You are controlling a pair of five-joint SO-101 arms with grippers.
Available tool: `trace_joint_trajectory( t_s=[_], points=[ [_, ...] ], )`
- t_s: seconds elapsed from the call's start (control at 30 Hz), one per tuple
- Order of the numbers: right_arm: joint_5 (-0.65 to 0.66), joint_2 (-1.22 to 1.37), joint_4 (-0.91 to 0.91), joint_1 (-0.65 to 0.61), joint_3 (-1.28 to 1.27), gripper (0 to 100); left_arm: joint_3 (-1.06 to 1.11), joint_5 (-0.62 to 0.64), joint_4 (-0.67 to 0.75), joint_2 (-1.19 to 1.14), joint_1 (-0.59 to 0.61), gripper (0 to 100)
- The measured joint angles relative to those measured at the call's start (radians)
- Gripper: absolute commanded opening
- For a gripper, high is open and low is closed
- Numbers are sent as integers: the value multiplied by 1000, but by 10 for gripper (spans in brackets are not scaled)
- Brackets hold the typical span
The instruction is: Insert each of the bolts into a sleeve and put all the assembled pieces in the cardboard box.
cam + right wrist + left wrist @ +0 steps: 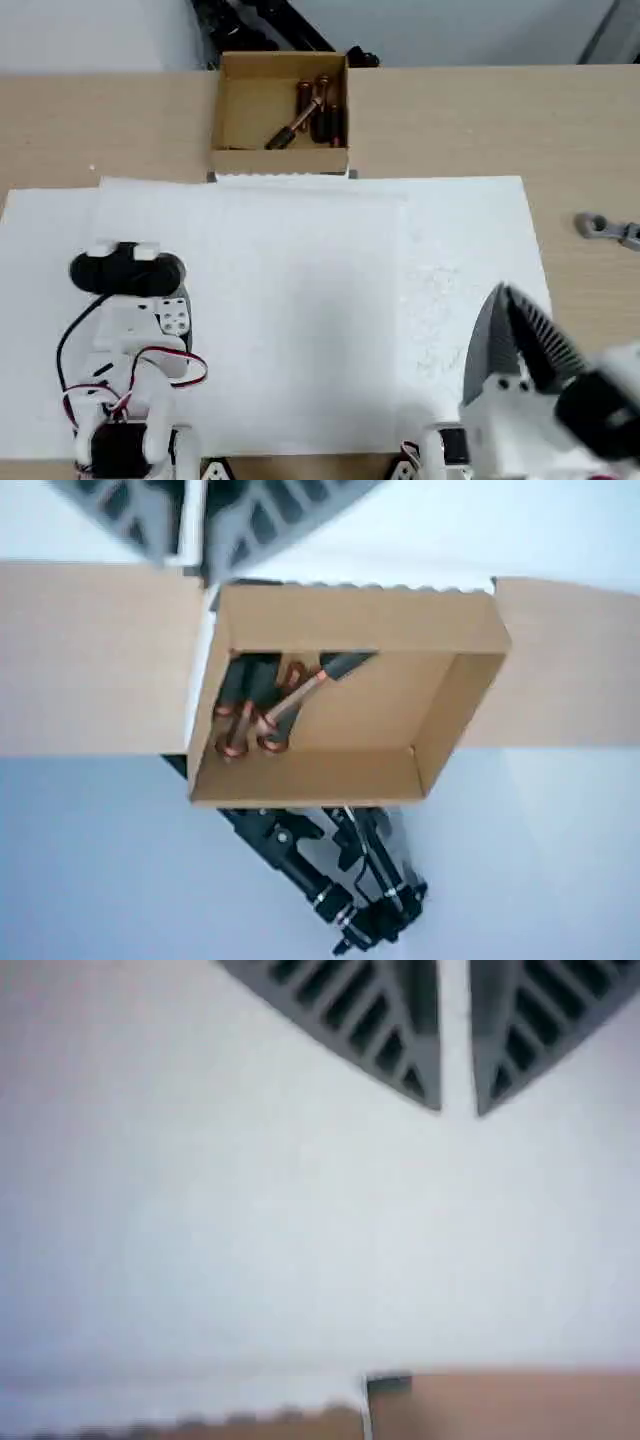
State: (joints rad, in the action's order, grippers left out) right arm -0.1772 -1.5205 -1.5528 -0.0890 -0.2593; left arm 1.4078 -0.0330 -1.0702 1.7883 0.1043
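Nearest on the left, the left arm [128,310] sits folded on the white sheet [320,300]. The left gripper [459,1110] hangs over the sheet, its fingers drawn together to a thin slit, pinching nothing. Far centre, the cardboard box [250,105] holds the assembled pieces [318,110] along its right side. Near right, the right gripper [502,292] is likewise pressed together and empty.
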Motion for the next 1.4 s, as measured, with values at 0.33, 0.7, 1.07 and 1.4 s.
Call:
trace_joint_trajectory(
  t_s=[0.33,0.7,1.07,1.4],
  points=[
    [-2,-273,265,92,-700,5,109,-199,8,17,0,6],
    [106,-288,388,110,-1077,4,249,-206,18,17,0,6],
    [164,-288,489,109,-1392,6,253,-138,55,17,0,6],
    [166,-288,508,109,-1401,6,253,-138,55,17,0,6]
  ],
)
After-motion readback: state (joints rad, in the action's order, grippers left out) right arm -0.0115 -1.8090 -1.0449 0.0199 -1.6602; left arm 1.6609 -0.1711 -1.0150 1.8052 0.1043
